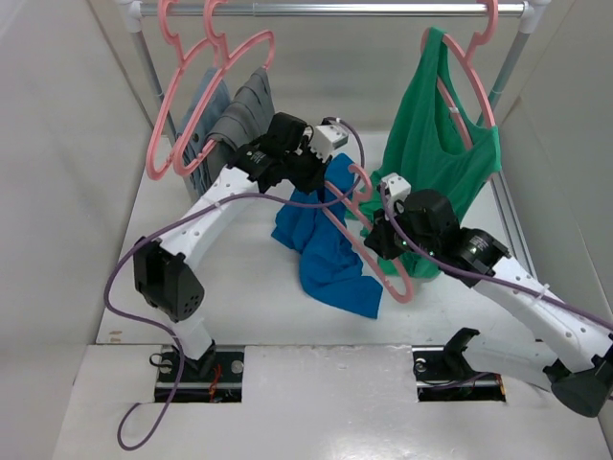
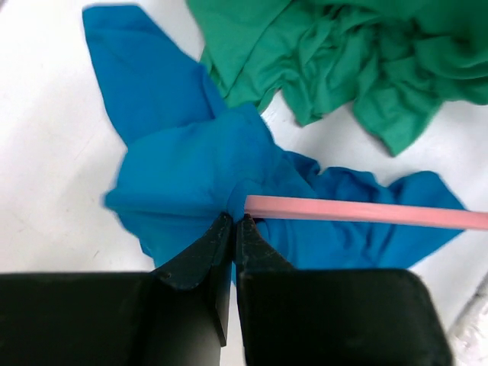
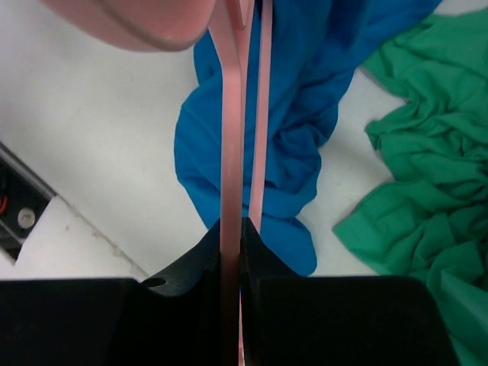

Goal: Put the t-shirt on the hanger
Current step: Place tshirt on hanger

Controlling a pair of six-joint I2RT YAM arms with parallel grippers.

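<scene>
Tightly, right jaws pinch hanger [image 3: 230, 152], left jaws t-shirt [image 2: 191, 168].

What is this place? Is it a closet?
Probably a robot test booth set up like a closet: white walls, a rail with clothes on pink hangers, and two robot arms working inside.

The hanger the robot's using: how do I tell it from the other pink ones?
Below the rail, over the table, the hanger slants across the blue t-shirt, pinched by the right gripper. Unlike the other pink hangers, it does not hang from the rail.
</scene>
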